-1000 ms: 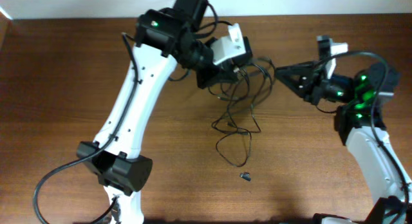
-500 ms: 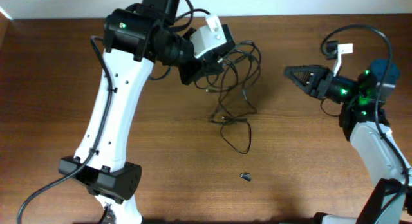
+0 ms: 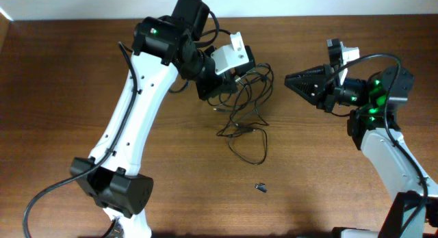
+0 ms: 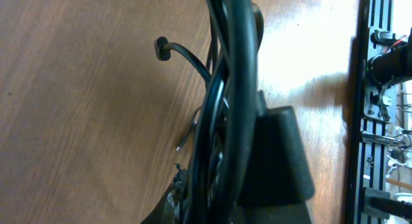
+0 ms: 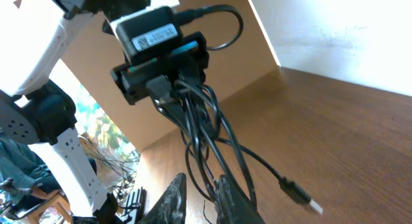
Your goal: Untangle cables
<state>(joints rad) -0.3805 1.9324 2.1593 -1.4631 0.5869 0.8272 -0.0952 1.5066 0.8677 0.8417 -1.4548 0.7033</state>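
Cables (image 3: 248,104): black tangle, centre of table (image 3: 328,190), far half. Left gripper (image 3: 229,82): clamped tight on bundle's far end. Strands trail from it toward near side, long axis far-to-near. Right gripper (image 3: 291,79): jaws almost together, empty, right of tangle, tips aimed left at it, near, not touching. Judgement: right arm better placed for free strand.

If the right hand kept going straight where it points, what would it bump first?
Probably the black cables dangling from the left hand; the right hand points straight at them, though depth is hard to judge.
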